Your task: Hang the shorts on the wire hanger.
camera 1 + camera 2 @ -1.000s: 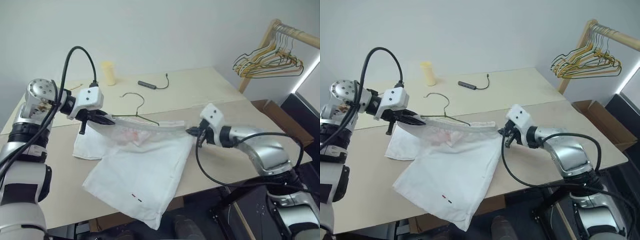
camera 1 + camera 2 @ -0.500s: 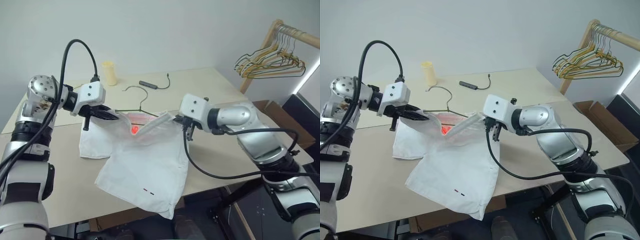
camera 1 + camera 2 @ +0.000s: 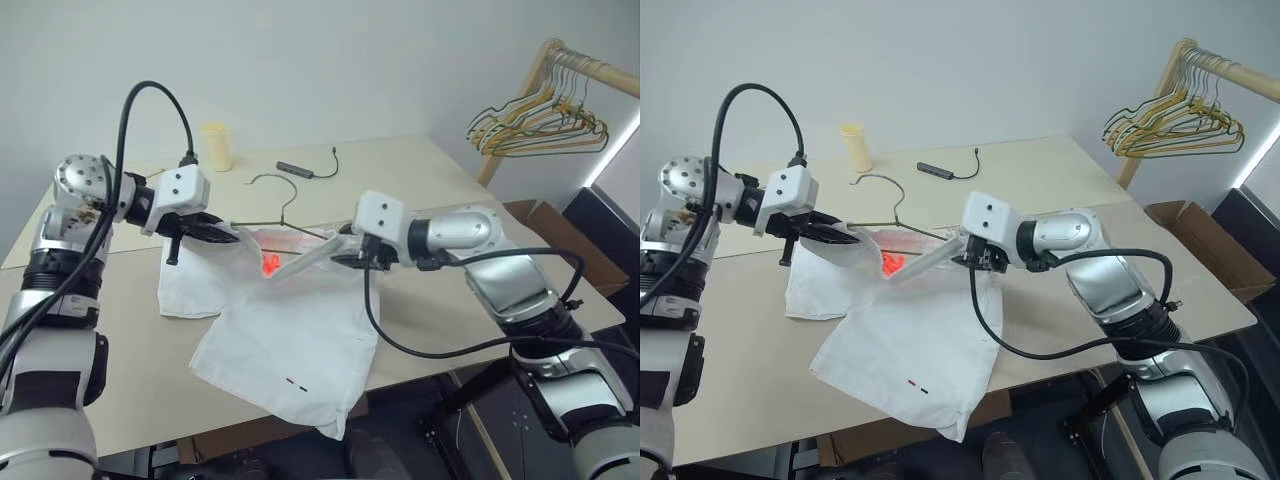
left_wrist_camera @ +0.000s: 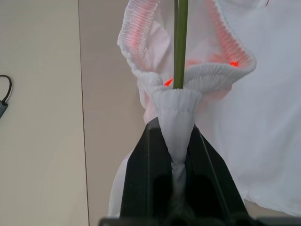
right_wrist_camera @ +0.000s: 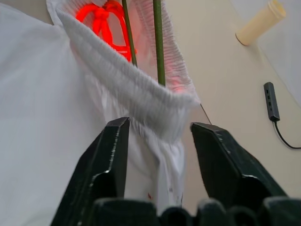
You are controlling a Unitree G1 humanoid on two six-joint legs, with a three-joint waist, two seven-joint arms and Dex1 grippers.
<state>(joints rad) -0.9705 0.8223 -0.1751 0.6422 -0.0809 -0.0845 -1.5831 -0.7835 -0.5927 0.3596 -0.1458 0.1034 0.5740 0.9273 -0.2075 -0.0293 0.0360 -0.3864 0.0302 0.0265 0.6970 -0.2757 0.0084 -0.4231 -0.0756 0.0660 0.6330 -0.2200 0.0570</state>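
Note:
The white shorts (image 3: 290, 325) lie spread on the table with their waistband lifted. The wire hanger (image 3: 283, 222) runs into the waistband opening, its hook (image 3: 272, 180) resting on the table behind. My left gripper (image 3: 226, 235) is shut on the bunched left end of the waistband (image 4: 176, 113), and the hanger's wire (image 4: 180, 42) passes just above that pinch. My right gripper (image 5: 162, 126) is open at the waistband's right end (image 5: 141, 101), with the elastic edge lying loose between the fingers (image 5: 113, 150). A red drawstring (image 5: 101, 14) shows inside the shorts.
A cream cup (image 3: 216, 146) and a dark device with a cable (image 3: 296, 170) sit at the table's back. A wooden rack with a bunch of hangers (image 3: 540, 118) stands to the right, beside a cardboard box (image 3: 545, 215). The table's front edge (image 3: 150, 430) is close under the shorts' hem.
My right gripper carried its end of the waistband left toward the left gripper, slackening it, then opened and let go. The left gripper kept its hold and place.

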